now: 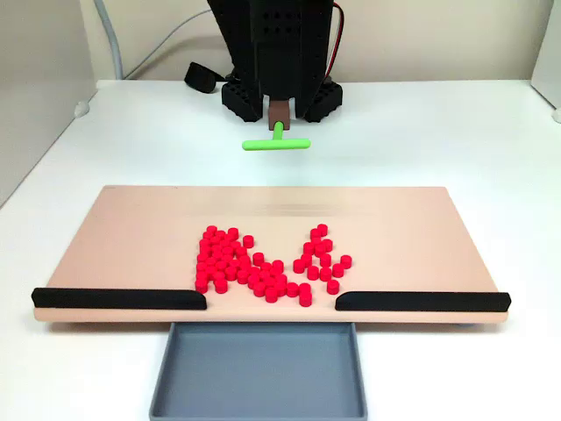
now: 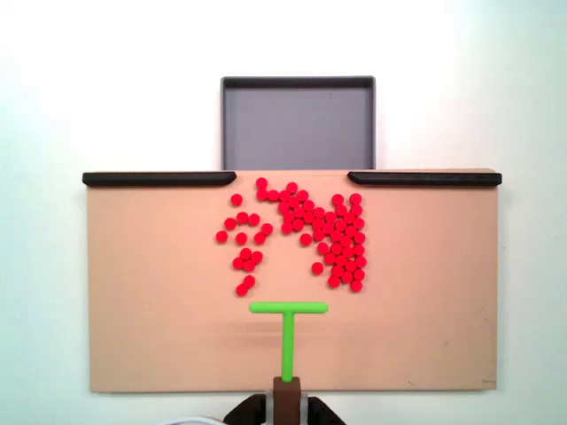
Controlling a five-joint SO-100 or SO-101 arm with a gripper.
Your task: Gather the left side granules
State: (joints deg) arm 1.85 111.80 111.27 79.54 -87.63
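Loose granules (image 2: 306,226) on board (image 2: 159,301): light, hard, apt to roll.
Best swept, not pinched; gripper (image 2: 286,390) clamped the green pusher's brown handle.

Black arm (image 1: 279,44) — perforated housing (red cable behind) — with black gripper (image 1: 279,112).

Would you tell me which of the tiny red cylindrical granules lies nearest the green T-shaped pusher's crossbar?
The lowest red granule in the overhead-looking fixed view, at the bottom of the sparse left cluster, just above the green T-shaped pusher.
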